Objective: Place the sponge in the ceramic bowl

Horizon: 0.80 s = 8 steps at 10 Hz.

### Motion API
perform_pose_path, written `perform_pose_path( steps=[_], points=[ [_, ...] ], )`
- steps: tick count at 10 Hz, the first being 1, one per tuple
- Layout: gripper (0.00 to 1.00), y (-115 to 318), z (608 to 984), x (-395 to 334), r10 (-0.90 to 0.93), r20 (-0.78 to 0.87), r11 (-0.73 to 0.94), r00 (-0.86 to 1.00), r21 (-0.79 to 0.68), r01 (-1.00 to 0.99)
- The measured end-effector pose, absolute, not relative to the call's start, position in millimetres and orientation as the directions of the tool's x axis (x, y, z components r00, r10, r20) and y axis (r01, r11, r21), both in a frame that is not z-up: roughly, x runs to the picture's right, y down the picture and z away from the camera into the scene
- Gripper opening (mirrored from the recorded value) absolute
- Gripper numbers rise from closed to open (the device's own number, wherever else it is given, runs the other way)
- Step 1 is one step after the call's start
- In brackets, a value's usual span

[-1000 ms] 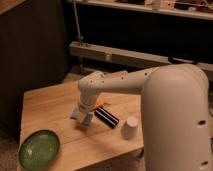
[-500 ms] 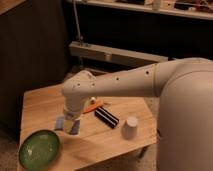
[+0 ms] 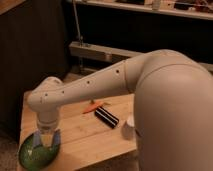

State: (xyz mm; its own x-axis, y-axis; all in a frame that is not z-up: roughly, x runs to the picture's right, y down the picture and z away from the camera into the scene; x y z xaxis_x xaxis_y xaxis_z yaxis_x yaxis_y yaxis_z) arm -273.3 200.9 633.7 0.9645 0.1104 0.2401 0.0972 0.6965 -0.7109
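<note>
— As the white-shelled arm [image 3: 100, 82] stretches leftward across the picture, where does the gripper sit?

— Your gripper [image 3: 48, 142] hangs straight down from the wrist at the lower left, directly over the wide, shallow, round green glazed ceramic bowl [image 3: 26, 156]. That bowl stands on the front left corner of the light wooden table [image 3: 85, 137].

— Is it clenched, released, or grasping something?

— I cannot tell from this view. Blue-grey patches show on either side of the gripper's tip, just above the bowl's mottled inside.

— And the small flat blue-grey sponge?

— It cannot be picked out for certain. Those patches may be the sponge or part of the gripper itself. They are the only blue-grey in view, and they sit over the bowl.

— What else is on your table?

— Near the middle lies a black ribbed rectangular block [image 3: 107, 117], set at a slant. Just behind it lies a thin orange object [image 3: 93, 107], too small to name. To the block's right stands a small pale cup [image 3: 128, 128], partly hidden by the robot's large rounded white body [image 3: 175, 115], which fills the right side of the picture.
</note>
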Motion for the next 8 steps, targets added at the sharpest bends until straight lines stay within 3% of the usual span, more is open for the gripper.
perform_pose_path(
  steps=[5, 6, 8],
  points=[
    [0.73, 222.0, 648.3, -295.2, 0.028, 0.296, 0.591, 0.955, -0.775, 0.223],
    [0.79, 232.6, 655.8, -304.0, 0.01, 0.302, 0.555, 0.953, -0.795, 0.246],
    [0.8, 241.7, 666.0, -312.1, -0.039, 0.294, 0.508, 0.955, -0.817, 0.272]
  ],
)
